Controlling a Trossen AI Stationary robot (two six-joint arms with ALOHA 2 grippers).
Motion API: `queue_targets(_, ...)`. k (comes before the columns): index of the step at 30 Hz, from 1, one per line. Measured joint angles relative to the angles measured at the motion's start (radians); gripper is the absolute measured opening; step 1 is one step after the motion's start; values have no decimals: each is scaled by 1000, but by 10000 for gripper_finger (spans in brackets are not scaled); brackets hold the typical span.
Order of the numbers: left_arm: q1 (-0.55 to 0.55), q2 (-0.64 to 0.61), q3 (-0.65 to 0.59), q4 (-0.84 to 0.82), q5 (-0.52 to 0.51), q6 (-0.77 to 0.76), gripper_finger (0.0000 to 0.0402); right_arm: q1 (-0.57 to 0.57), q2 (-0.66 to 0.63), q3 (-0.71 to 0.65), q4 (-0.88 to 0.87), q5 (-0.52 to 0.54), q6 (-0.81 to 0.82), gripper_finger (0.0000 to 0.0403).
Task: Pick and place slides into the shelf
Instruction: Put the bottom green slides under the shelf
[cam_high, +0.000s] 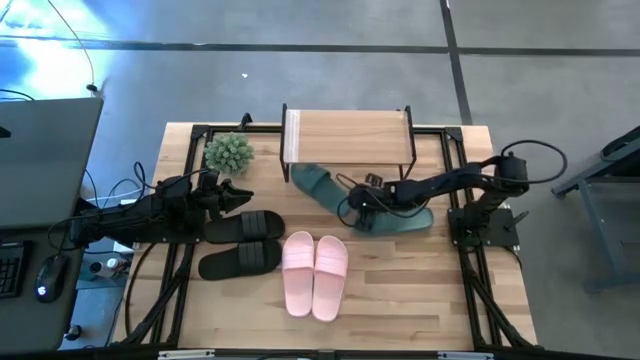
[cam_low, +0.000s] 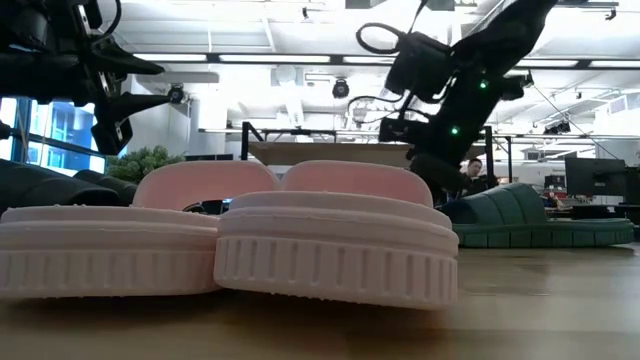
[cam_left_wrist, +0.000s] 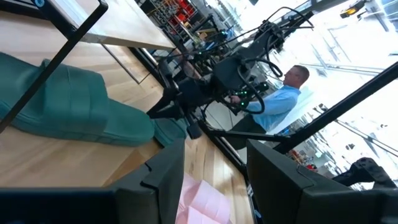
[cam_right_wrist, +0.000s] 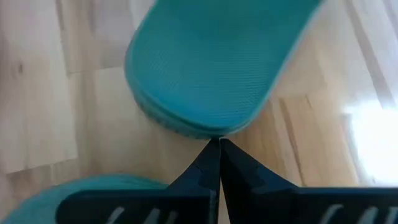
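The tip of one green sandal (cam_high: 312, 182) is at the edge of the shelf (cam_high: 348, 135); the arm covers most of the other (cam_high: 405, 218). The right gripper (cam_right_wrist: 219, 144) is pinched fully shut, empty, its tips right at a green sole's rim at twelve o'clock. The left gripper (cam_high: 245, 197) hangs open over the black pair (cam_high: 242, 243), nine o'clock of the pink pair (cam_high: 315, 273).

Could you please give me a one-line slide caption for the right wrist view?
Right gripper shut at the heel edge of a green slide on the wooden table.

Grey floor (cam_high: 300, 80), bright ceiling strip lights (cam_low: 290, 58)
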Motion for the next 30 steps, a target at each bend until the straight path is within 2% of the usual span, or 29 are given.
queue_targets(10, 0, 0, 0, 0, 0, 0, 159, 71, 71, 110, 21, 56, -71, 0)
queue_targets(17, 0, 0, 0, 0, 0, 0, 159, 75, 137, 208, 2, 29, -96, 0)
queue_targets(20, 0, 0, 0, 0, 0, 0, 159, 65, 168, 249, -35, 21, -115, 0)
queue_targets(23, 0, 0, 0, 0, 0, 0, 159, 63, 170, 276, -90, 126, -114, 0)
queue_targets(27, 0, 0, 0, 0, 0, 0, 159, 63, 161, 285, -164, 95, -110, 0)
queue_targets(30, 0, 0, 0, 0, 0, 0, 159, 78, 161, 285, -232, 131, -80, 0)
